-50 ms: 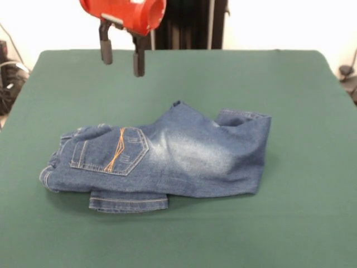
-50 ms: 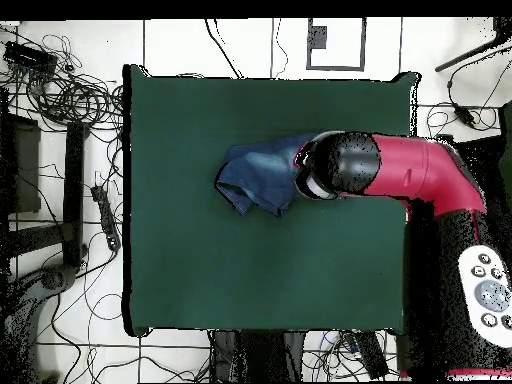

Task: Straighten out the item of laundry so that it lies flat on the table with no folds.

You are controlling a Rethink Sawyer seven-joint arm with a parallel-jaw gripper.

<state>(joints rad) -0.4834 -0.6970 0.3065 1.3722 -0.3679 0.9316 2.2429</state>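
The green surface [image 1: 301,223] is far bigger than the jeans [image 1: 184,156], so there is room to spread them in any direction. In the front view the jeans lie a little left of centre and toward the near side, folded over themselves. The waistband and a stitched back pocket [image 1: 114,151] sit at the left, a fold edge runs down the right side, and a hemmed leg end [image 1: 128,202] pokes out from beneath at the near edge.

The hand [image 1: 122,56] hangs released and empty, fingers apart, well above the waistband end of the jeans.

To do this step well, I would pinch only the top layer near the right fold edge. Lifting it slightly and drawing it rightward should stop the lower layer dragging along. The tucked leg end would probably need its own pull afterwards.
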